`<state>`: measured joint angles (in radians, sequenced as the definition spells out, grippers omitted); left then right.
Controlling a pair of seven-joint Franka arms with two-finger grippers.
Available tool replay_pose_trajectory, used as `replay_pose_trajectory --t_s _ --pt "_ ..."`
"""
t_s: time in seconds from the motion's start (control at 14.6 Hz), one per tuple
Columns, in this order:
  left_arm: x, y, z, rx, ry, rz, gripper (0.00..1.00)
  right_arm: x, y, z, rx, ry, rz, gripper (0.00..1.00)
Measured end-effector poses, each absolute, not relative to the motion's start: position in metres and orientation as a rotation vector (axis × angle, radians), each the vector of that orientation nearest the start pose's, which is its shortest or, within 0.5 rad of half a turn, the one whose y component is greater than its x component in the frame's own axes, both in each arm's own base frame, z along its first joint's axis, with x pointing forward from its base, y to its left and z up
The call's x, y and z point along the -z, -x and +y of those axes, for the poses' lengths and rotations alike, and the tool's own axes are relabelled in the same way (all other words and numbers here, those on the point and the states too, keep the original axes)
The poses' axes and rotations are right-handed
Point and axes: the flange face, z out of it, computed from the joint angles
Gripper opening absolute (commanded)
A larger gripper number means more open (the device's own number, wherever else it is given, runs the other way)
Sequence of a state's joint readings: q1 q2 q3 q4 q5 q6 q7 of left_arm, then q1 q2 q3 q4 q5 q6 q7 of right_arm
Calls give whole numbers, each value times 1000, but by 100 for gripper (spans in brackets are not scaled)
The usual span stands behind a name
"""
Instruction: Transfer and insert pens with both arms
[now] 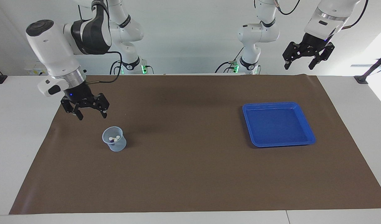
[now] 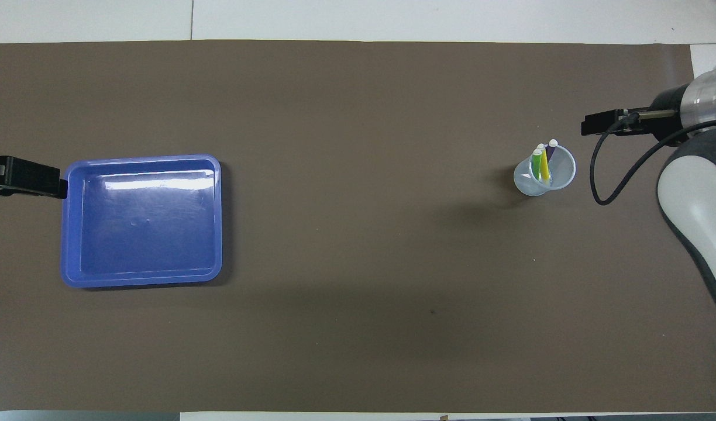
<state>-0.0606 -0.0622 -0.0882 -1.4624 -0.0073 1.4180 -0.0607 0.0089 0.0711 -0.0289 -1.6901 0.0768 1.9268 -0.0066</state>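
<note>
With my right pincer [image 1: 90,114] open and empty above the tabletop [image 1: 190,174], the cup [image 1: 114,139] at its 8 o'clock seen from overhead, I judge the pens [image 2: 543,162] light, stiff and slick, best pinched just under their whitish caps.

You had no writing to read here: nothing legible stood on the blue tray [image 1: 277,124], the clear cup [image 1: 114,139], the brown mat [image 1: 190,174] or the pens [image 2: 544,164]. A small mark sat on one smaller arm [image 1: 125,21] at the back, but you could not make it out.
</note>
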Motion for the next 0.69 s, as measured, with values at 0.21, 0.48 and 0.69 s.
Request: replay_pose_trajectory --t_s 0.21,0.48,0.69 --pt "-676 -514 -80 -32 3139 139 100 -590 -594 -8 176 3093 112 100" --pt "-650 -529 -81 -92 3138 141 100 -608 -582 -9 130 3110 155 100" --pt "-639 -541 -84 -79 3146 146 100 -618 -568 -9 107 3112 167 100"
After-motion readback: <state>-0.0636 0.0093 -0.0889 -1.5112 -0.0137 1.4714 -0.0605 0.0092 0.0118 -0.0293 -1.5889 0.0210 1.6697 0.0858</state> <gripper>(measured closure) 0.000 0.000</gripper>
